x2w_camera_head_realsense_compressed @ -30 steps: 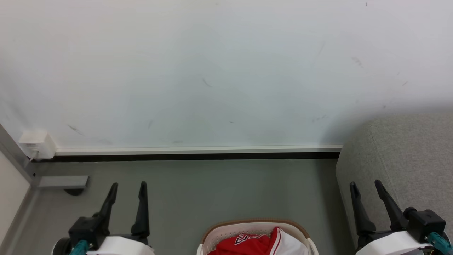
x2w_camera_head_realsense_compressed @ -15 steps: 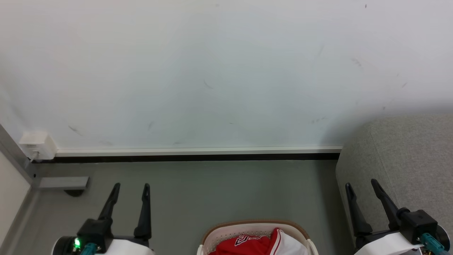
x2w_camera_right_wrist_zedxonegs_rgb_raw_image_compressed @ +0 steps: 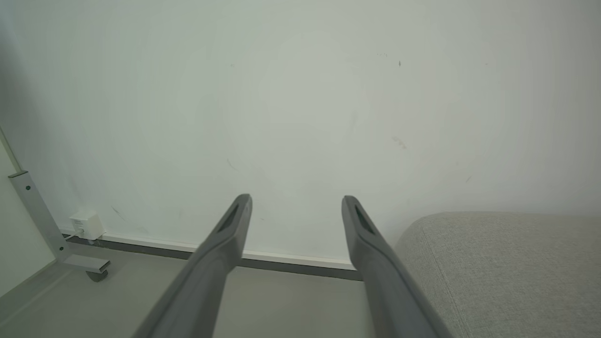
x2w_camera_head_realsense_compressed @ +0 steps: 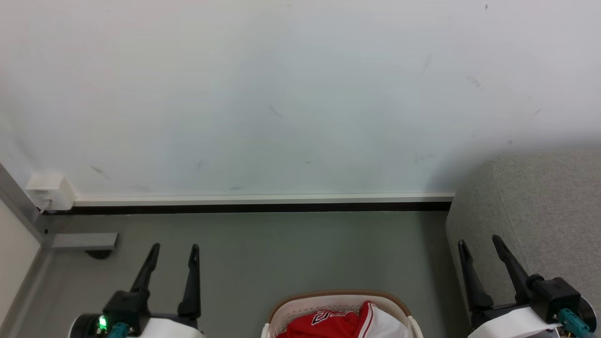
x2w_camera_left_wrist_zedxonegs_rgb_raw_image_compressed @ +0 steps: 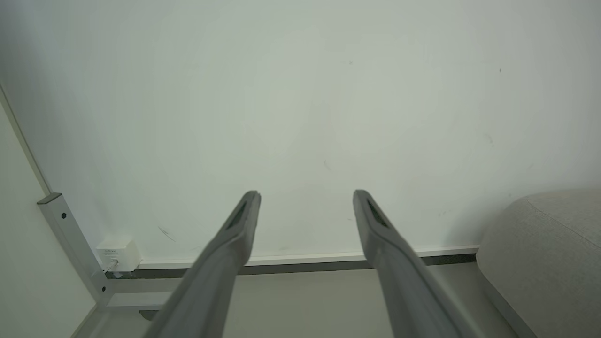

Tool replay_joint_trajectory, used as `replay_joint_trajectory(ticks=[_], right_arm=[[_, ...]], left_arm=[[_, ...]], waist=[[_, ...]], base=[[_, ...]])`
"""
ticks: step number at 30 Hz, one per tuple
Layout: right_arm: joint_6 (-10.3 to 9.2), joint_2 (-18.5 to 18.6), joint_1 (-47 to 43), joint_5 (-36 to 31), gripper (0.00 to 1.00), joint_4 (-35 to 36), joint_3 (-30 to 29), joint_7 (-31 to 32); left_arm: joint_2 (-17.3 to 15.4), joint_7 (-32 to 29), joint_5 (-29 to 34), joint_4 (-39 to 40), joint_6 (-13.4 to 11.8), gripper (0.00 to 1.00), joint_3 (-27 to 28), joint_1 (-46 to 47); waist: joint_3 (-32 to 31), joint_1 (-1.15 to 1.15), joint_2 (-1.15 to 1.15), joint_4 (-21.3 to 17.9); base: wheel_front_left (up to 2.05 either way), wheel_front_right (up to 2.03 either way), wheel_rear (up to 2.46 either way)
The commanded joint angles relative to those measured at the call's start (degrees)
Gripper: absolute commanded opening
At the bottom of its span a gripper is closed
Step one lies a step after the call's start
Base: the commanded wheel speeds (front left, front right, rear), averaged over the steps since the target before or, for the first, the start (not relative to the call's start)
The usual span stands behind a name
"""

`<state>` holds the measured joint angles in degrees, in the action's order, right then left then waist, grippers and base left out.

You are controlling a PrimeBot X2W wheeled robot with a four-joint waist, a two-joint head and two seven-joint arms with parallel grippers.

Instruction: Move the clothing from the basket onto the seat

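Observation:
Red clothing (x2w_camera_head_realsense_compressed: 335,323) with a white panel lies in the white basket (x2w_camera_head_realsense_compressed: 300,307) with a brown rim, at the bottom centre of the head view. The grey seat (x2w_camera_head_realsense_compressed: 540,206) fills the right side, and its corner appears too in the left wrist view (x2w_camera_left_wrist_zedxonegs_rgb_raw_image_compressed: 544,253) and the right wrist view (x2w_camera_right_wrist_zedxonegs_rgb_raw_image_compressed: 507,267). My left gripper (x2w_camera_head_realsense_compressed: 174,246) hangs open over the floor, left of the basket. My right gripper (x2w_camera_head_realsense_compressed: 479,240) stands open in front of the seat's near corner. Both are empty, as also seen for the left gripper (x2w_camera_left_wrist_zedxonegs_rgb_raw_image_compressed: 305,193) and the right gripper (x2w_camera_right_wrist_zedxonegs_rgb_raw_image_compressed: 296,198).
A white wall (x2w_camera_head_realsense_compressed: 281,94) with a skirting board (x2w_camera_head_realsense_compressed: 263,199) stands ahead. A small white wall box (x2w_camera_head_realsense_compressed: 49,190) and a grey metal frame foot (x2w_camera_head_realsense_compressed: 82,241) sit at the far left. Grey floor (x2w_camera_head_realsense_compressed: 291,249) stretches between the wall and the basket.
Both grippers stayed essentially in place. Basket, clothing and seat stayed put.

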<state>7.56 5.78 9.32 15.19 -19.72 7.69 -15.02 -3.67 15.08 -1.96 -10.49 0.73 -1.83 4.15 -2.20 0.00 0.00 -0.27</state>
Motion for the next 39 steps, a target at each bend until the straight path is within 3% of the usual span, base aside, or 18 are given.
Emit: replay_joint_trajectory(ticks=[1, 24, 39], right_arm=[[-0.14, 0.1, 0.4, -0.1, 1.00, 0.1, -0.1, -0.1], [-0.13, 1.1, 1.8, 1.9, 1.00, 0.6, 0.2, -0.1], [-0.13, 2.2, 8.2, 3.8, 1.00, 4.9, -2.0, -0.1]], left_arm=[[0.1, 0.1, 0.1, -0.1, 0.2, 1.00, 0.3, -0.2], [0.5, 0.1, -0.9, 0.4, 1.8, 1.00, 0.5, 1.2], [0.6, 0.1, -1.6, -3.8, 4.5, 1.00, -2.8, 8.6]], waist=[[0.0, 0.00, 0.00, 0.0], [2.6, 0.00, 0.00, -2.9], [14.3, 0.00, 0.00, -9.5]], base=[[0.00, 0.00, 0.00], [0.00, 0.00, 0.00], [0.00, 0.00, 0.00]])
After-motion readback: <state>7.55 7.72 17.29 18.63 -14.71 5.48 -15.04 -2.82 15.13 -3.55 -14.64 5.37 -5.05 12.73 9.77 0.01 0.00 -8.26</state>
